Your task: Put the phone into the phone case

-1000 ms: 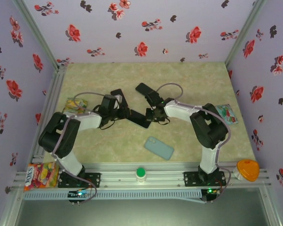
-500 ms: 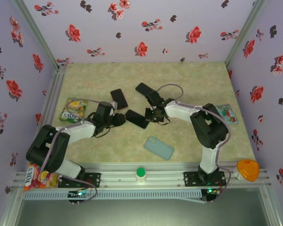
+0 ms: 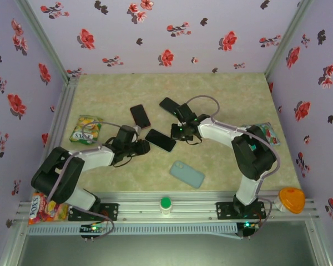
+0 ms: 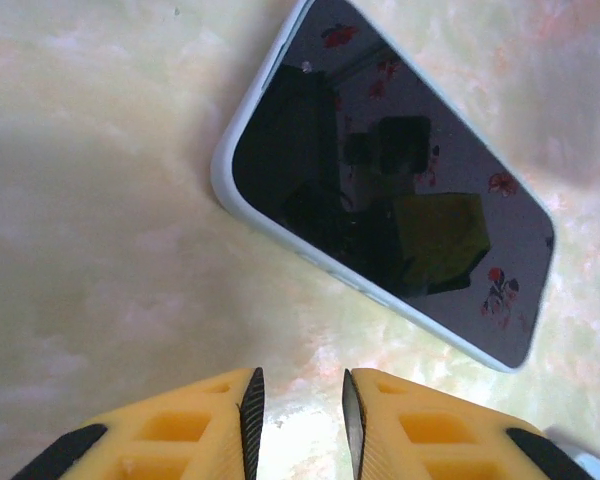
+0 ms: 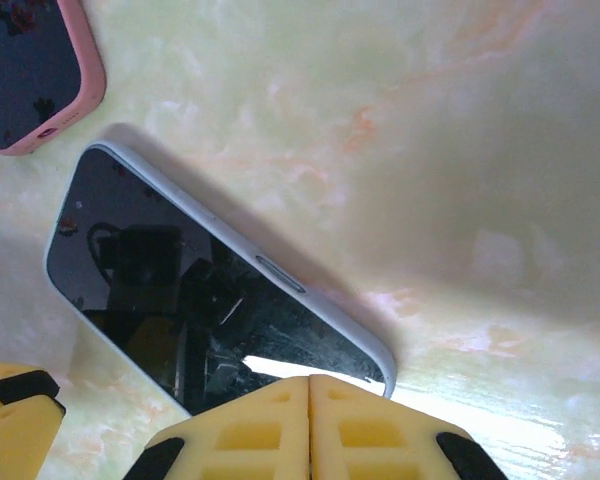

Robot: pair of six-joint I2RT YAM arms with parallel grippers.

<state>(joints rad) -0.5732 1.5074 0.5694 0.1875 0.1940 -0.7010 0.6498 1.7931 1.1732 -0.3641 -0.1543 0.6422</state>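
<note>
The phone (image 4: 380, 190) lies flat with a pale frame (image 5: 280, 272) around its rim, not seated in the case. The left gripper (image 4: 300, 388), narrowly parted, and the right gripper (image 5: 309, 388), closed, hold nothing.

black phone (image 3: 160, 139), pale blue case (image 3: 187, 174)

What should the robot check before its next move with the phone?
1. Phone lying flat on the table: ok.
2. Left gripper empty, fingers a little apart: ok.
3. Right gripper open for a grab: not ok. It is shut, right at the phone's edge.
4. Blue case lying free, apart from the phone: ok.
5. Blue case lying open side up: cannot tell.
</note>
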